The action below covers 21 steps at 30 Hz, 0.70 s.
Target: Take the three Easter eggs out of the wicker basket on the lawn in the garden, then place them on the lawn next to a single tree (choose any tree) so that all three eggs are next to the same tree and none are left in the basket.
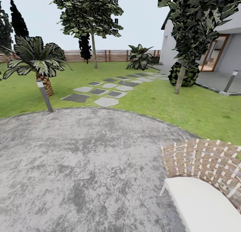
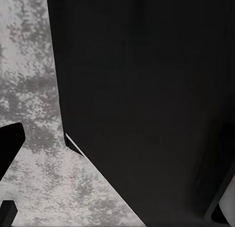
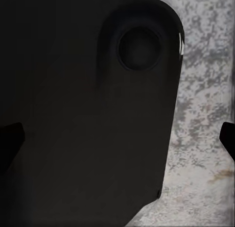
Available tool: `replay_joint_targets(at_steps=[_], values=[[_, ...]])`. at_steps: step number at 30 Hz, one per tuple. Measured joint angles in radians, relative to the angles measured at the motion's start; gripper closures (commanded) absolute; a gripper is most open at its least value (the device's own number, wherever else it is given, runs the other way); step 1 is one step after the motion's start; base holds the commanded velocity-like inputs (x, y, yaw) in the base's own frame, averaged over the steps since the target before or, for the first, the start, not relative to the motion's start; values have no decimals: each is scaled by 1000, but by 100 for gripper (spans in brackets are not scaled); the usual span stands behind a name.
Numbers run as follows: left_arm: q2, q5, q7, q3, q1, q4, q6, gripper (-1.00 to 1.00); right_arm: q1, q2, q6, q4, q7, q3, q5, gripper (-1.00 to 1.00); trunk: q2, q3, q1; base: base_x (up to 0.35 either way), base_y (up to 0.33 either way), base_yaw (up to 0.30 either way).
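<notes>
One woven chair [image 1: 207,165] nearest; two trees [image 1: 92,41] on lawn [image 1: 187,108]; pincer states untellable.

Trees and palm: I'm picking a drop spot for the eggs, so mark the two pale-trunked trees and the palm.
far tree [image 1: 94,53], head view, on its trunk.
near tree [image 1: 179,80], head view, on its lower trunk.
palm [image 1: 47,85], head view, on its patterned trunk.

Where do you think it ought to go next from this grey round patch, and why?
Probably roll forward off the grey paving toward the lawn, perhaps along the stepping stones, turning its head to search. Grass, a palm, two pale-trunked trees and the fence lie ahead, but I can see no basket or eggs on the visible grass yet.
</notes>
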Motion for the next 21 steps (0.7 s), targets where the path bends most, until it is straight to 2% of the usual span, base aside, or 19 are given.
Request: replay_joint_targets(at_steps=[21], values=[[0, 0, 0, 0, 0, 1, 0, -100, 0, 1, 0, 0, -1, 0, 0, -100, 0, 0, 0, 337, 0, 293]])
